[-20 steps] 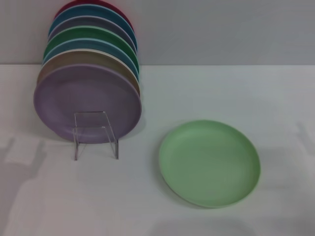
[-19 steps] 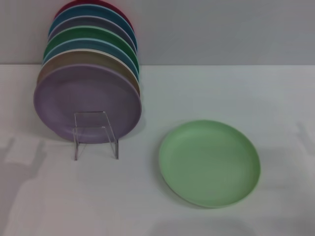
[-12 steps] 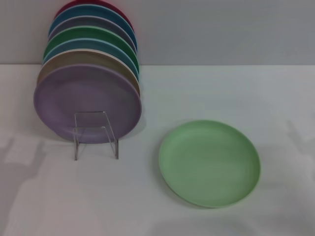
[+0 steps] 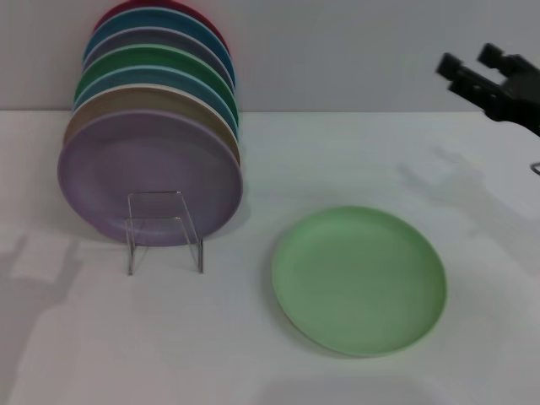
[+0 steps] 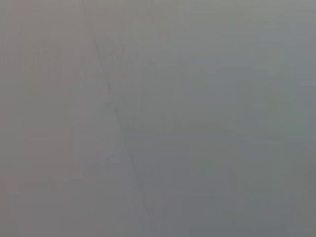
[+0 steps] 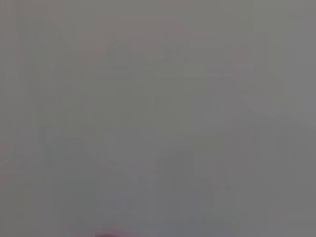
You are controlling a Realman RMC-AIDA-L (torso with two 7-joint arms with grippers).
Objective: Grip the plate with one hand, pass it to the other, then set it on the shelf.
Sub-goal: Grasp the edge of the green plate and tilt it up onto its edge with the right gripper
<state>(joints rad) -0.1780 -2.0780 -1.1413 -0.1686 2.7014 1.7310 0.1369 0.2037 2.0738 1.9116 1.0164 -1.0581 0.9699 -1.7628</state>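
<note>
I see a broad white table with a smooth matte top, running back to a plain grey wall; soft grey shadows lie across the table on its left side and under the arm on the right. The plate lies flat on the table right of centre, pale mint green, round, matte, with a shallow raised rim, and nothing touches it. Well to its left stands the shelf, a small stand of thin metal wire whose frame is much narrower than a plate and holds nothing. Right behind the shelf a row of plates stands on edge, one overlapping the next toward the wall: a lilac plate in front, then tan, blue, darker green, a greyish purple, blue again and a dark red one at the back, all with the same round matte look. My right gripper comes in at the upper right, black and angular, held up off the table and well apart from the plate, its two fingers spread with a gap between them and nothing in it. My left gripper is out of sight in the head view. Both wrist views give me only a flat grey field.
</note>
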